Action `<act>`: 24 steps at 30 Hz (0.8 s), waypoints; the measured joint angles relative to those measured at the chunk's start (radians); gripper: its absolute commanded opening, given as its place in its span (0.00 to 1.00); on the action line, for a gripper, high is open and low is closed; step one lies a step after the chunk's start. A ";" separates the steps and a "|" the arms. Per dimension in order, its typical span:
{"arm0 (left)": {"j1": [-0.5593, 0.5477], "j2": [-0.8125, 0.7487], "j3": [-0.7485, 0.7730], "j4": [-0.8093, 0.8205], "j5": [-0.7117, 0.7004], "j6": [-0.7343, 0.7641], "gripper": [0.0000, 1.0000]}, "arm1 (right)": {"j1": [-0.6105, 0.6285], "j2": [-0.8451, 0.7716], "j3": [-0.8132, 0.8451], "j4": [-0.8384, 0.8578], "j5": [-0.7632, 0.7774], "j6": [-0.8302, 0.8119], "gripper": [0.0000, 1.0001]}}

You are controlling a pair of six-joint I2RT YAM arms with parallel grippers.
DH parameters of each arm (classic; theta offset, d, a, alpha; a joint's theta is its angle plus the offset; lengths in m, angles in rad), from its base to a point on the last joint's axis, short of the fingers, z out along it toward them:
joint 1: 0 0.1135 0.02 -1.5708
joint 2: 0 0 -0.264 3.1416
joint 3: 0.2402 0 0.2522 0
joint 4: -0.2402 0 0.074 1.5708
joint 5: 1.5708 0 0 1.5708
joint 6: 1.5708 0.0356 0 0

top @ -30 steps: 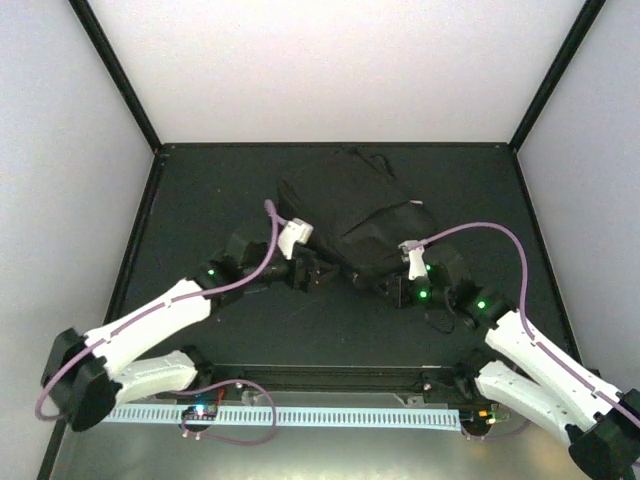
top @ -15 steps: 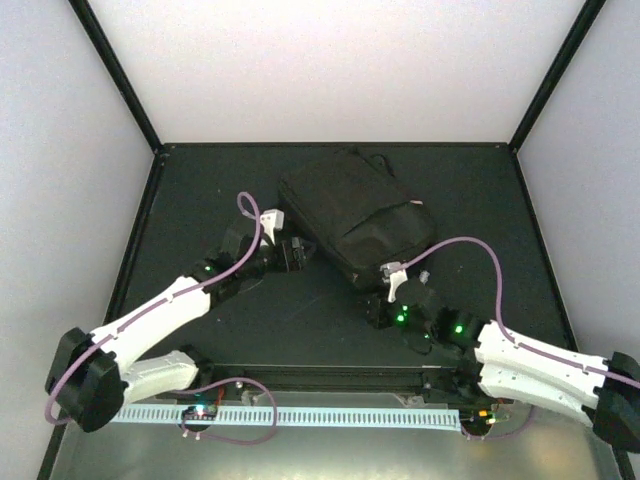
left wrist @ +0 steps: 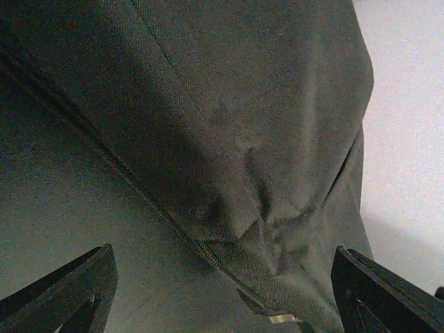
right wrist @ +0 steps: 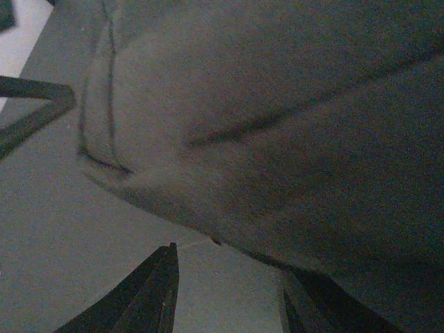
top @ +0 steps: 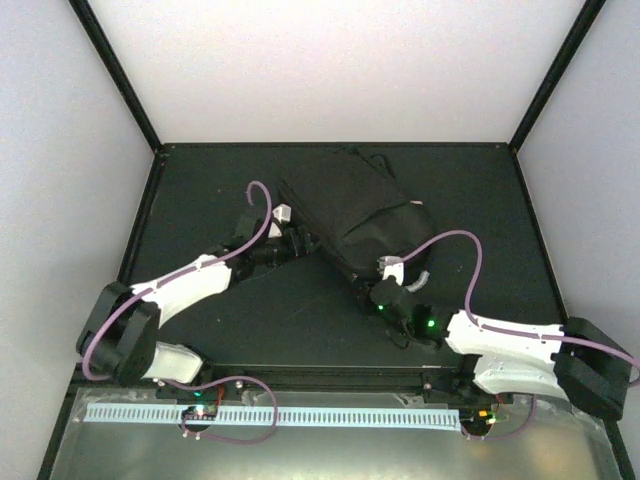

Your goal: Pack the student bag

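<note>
Student bag (top: 355,205) flat, long axis diagonal far-left to near-right; left gripper (top: 297,243) wide apart, right gripper (top: 373,289) part-spread.

Student bag (top: 355,215): large black fabric backpack, lying flat on the dark bench (top: 200,190), set diagonally. It sits in the far middle of the bench, one end toward the back wall, the other toward the near right. Top face is soft and creased, bulging a little. Left wrist view: woven fabric (left wrist: 229,139) puckered at a corner, with a zip line running along the lower seam. Right wrist view: rounded edge (right wrist: 291,125) resting on the bench.
</note>
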State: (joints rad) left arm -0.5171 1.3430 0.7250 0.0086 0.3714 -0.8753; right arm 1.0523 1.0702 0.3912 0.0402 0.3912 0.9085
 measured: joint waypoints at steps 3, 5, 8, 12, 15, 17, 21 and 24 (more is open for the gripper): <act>0.007 0.061 0.011 0.039 0.047 -0.036 0.85 | 0.002 0.041 0.035 0.021 0.013 0.008 0.42; 0.008 0.095 0.018 0.062 0.073 -0.052 0.79 | 0.006 0.058 0.051 0.042 0.016 0.011 0.42; 0.013 0.141 0.041 0.084 0.113 -0.069 0.67 | 0.012 0.074 0.061 0.058 0.018 0.015 0.42; 0.020 0.191 0.069 0.134 0.164 -0.090 0.56 | 0.013 0.123 0.095 0.048 0.034 0.034 0.42; 0.021 0.206 0.071 0.158 0.187 -0.113 0.50 | 0.013 0.150 0.115 0.034 0.056 0.062 0.41; 0.023 0.211 0.071 0.169 0.199 -0.125 0.44 | 0.013 0.167 0.124 0.021 0.078 0.087 0.39; 0.024 0.215 0.071 0.184 0.213 -0.148 0.29 | 0.013 0.219 0.154 -0.023 0.123 0.127 0.16; 0.025 0.215 0.066 0.195 0.210 -0.161 0.18 | 0.013 0.267 0.198 -0.065 0.143 0.151 0.07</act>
State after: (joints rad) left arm -0.4919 1.5581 0.7910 0.2039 0.5812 -1.0367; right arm 1.0657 1.3369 0.5896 -0.0250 0.5346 1.0599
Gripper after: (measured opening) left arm 0.278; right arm 0.139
